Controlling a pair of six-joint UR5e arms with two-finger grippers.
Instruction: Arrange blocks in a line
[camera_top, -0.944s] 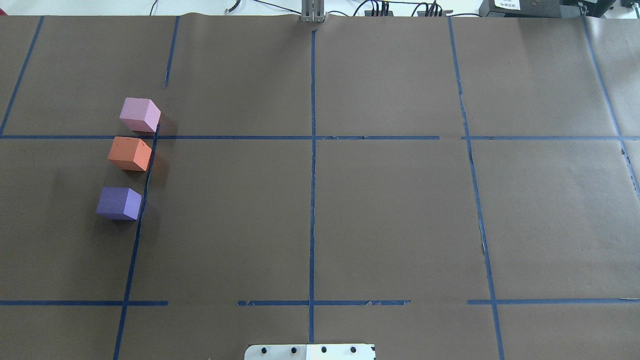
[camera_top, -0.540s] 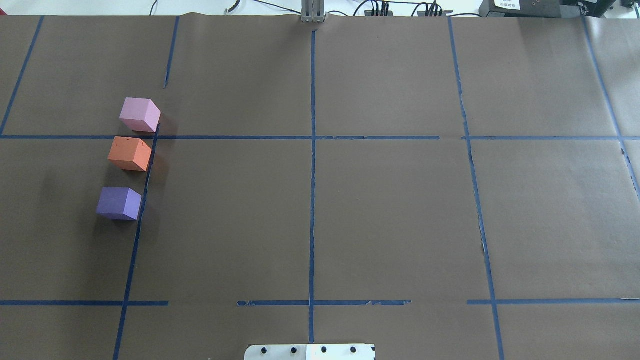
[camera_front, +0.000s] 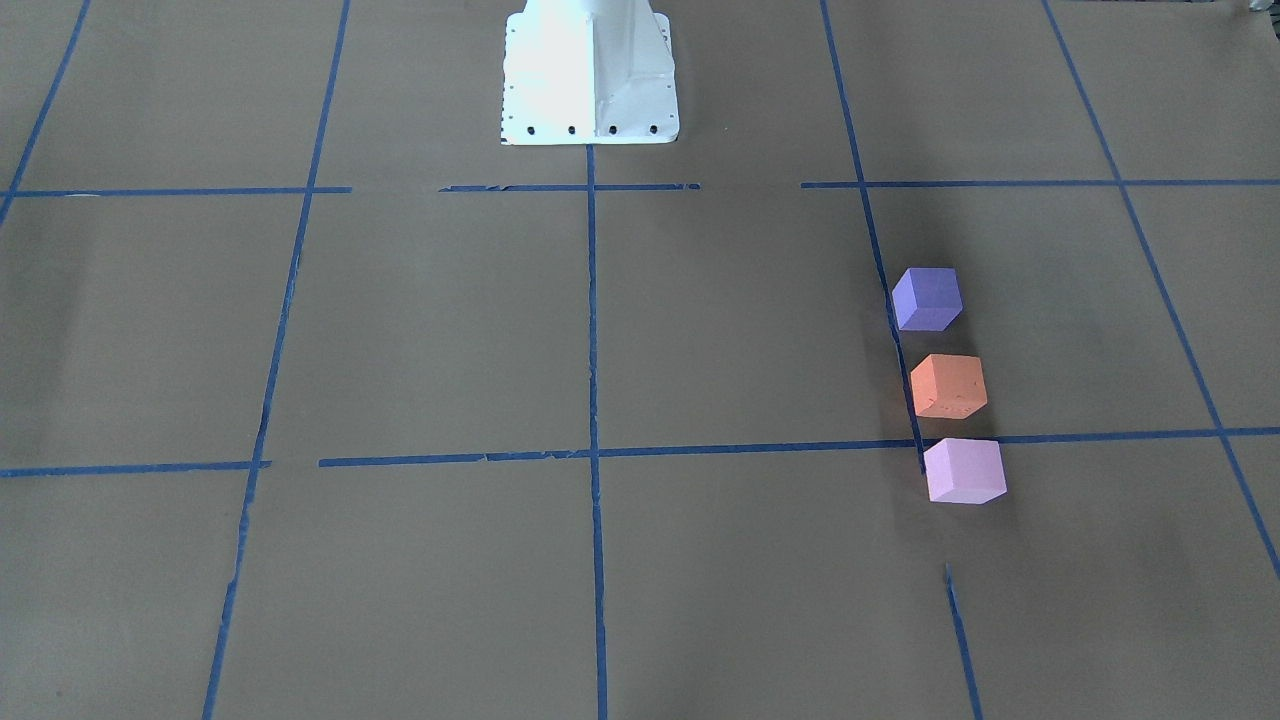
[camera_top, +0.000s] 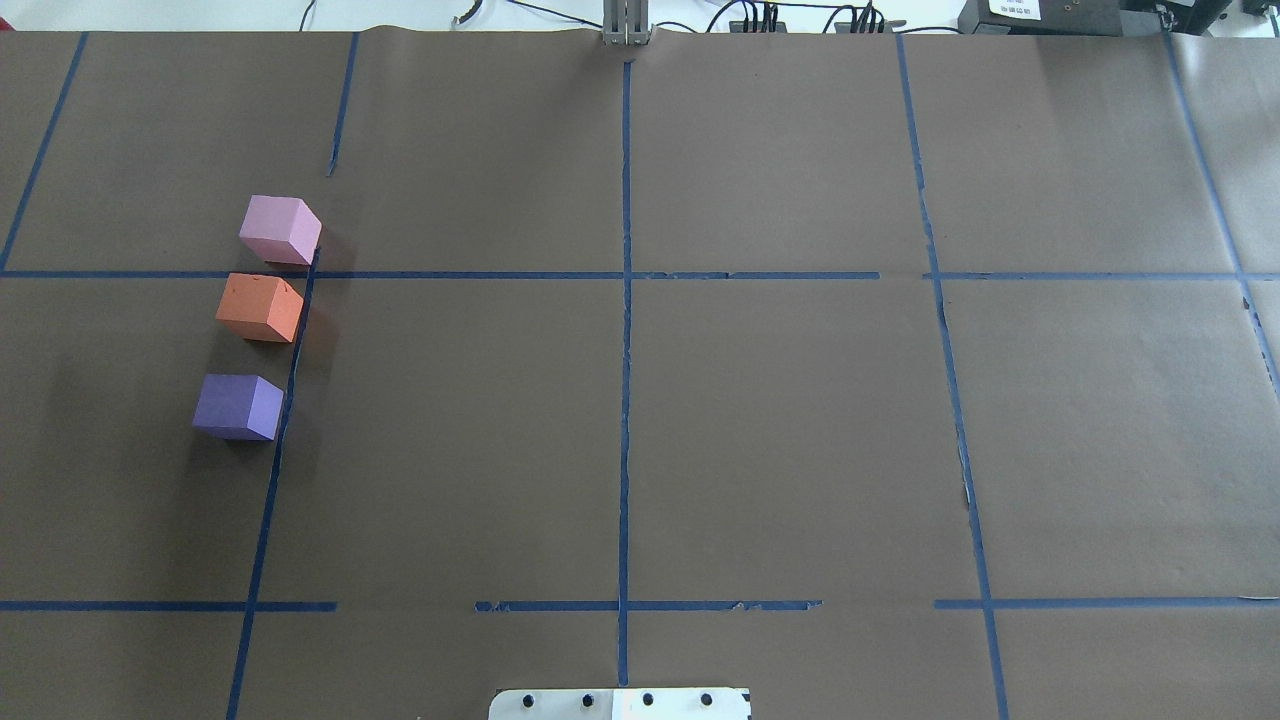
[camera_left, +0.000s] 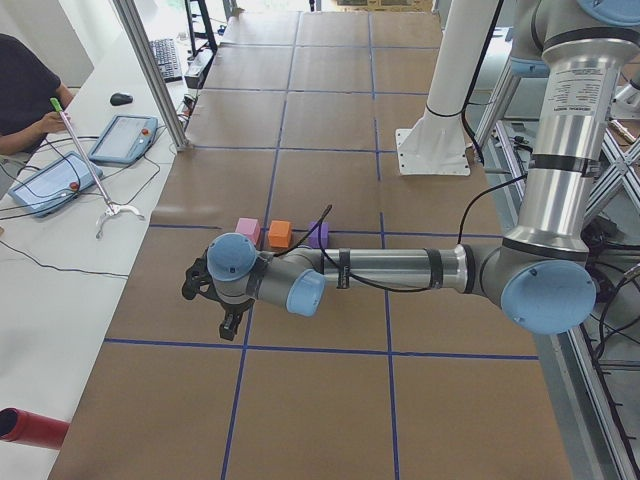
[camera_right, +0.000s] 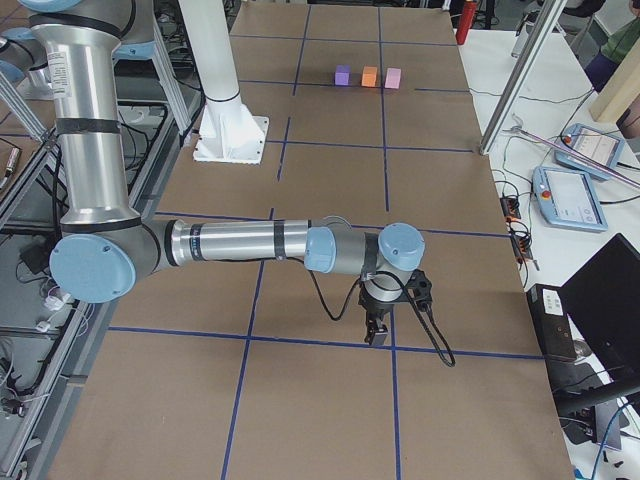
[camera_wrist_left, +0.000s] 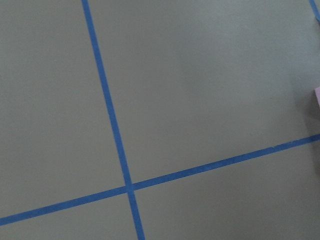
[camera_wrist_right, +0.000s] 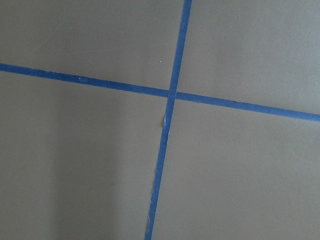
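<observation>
Three cubes stand in a near-straight row beside a blue tape line at the table's left: pale pink block (camera_top: 281, 229), orange block (camera_top: 259, 307), blue-violet block (camera_top: 238, 406). The pink and orange blocks stand close together; the blue-violet one stands a wider gap away. They also show in the front view: blue-violet (camera_front: 927, 298), orange (camera_front: 948, 385), pink (camera_front: 964, 470). My left gripper (camera_left: 230, 328) hangs above the paper, away from the blocks; it shows only in the left side view, so I cannot tell whether it is open or closed. My right gripper (camera_right: 378, 335) is far from the blocks, and I cannot tell whether it is open or closed either.
Brown paper with a blue tape grid (camera_top: 625, 400) covers the table. The white robot base plate (camera_front: 590, 80) sits at the near middle edge. Beyond the table's far edge are tablets (camera_left: 122, 138), a grabber stick (camera_left: 85, 165) and an operator (camera_left: 25, 90).
The blocks have not moved. A faint shadow on the paper to the left of the blocks has drifted further left.
</observation>
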